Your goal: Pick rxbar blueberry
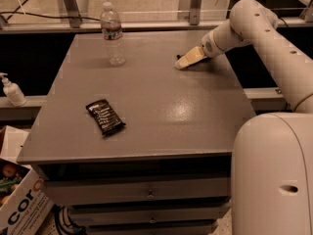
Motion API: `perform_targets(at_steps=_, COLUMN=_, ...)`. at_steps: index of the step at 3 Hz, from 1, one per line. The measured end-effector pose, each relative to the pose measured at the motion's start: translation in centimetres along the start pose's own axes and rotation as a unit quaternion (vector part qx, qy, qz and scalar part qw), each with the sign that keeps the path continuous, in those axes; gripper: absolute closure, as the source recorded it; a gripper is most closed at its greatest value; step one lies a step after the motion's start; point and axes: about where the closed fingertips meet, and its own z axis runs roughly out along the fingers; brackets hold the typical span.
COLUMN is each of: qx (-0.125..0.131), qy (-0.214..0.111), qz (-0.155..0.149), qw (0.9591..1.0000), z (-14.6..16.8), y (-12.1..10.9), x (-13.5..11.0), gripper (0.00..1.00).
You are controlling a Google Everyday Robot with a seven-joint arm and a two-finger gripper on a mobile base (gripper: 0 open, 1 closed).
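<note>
White dimpled arm [259,26], tan end effector [187,59] near tabletop [171,111].
</note>
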Motion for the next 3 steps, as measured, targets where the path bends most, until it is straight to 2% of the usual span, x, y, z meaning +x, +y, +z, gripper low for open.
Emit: perform_targets(at_steps=3, qx=0.000, qy=0.000, qz=0.000, qw=1.0000, z=-1.06, y=-0.02, x=-1.01, gripper=0.87)
